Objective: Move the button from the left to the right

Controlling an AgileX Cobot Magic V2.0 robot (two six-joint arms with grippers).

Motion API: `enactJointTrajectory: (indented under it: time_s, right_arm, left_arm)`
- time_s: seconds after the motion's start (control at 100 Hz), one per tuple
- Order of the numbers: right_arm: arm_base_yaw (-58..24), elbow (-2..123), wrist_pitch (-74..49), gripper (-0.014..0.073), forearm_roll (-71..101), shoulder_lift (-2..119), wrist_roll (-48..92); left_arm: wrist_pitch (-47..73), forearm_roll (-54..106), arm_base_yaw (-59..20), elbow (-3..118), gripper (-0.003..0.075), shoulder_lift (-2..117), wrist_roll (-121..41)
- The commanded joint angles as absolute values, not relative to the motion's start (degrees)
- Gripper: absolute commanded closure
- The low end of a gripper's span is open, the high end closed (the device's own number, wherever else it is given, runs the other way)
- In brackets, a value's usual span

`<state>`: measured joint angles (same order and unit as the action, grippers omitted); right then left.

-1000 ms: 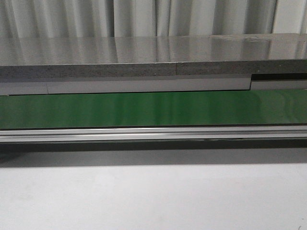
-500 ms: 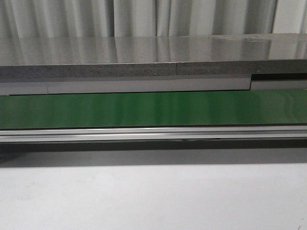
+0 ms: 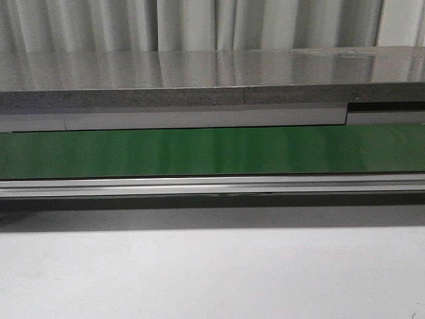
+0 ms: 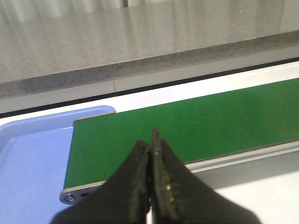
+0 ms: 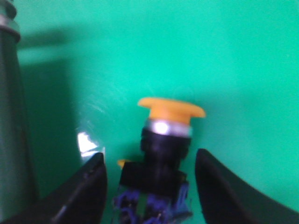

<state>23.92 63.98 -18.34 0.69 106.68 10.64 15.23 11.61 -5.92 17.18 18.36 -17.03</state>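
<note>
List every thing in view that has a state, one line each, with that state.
left gripper: shut, holding nothing, over the near edge of the green belt.
right gripper: open, fingers on either side of the button, not touching it.
button: on the green surface between the open fingers, not gripped; yellow-orange cap pointing away from the wrist.
blue tray: at the belt's end, no contents visible.

Left end effector (image 4: 150, 154) dark, tapered fingers, right end effector (image 5: 149, 186) black, wedge-shaped

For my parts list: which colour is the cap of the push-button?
Yellow-orange cap, best in the right wrist view.
</note>
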Motion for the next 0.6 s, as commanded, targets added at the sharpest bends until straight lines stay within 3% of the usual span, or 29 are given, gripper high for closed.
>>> enactJointTrajectory:
  time_s: [0.0, 0.36, 0.59]
  right_arm:
    - [23.97, 65.73, -15.75, 0.0097, 1.03, 104.08, 11.21]
    - [23.87, 65.93, -15.63, 0.0072, 2.48, 98.24, 11.08]
    - [19.45, 65.74, -14.64, 0.0072, 6.17, 89.86, 11.08]
  left_arm:
    - [11.09, 12.37, -6.45, 18.84, 0.0739, 18.70, -16.90]
    - [11.09, 12.37, -6.45, 18.84, 0.0739, 18.70, -16.90]
    - [11.09, 12.37, -6.45, 18.84, 0.0739, 18.70, -16.90]
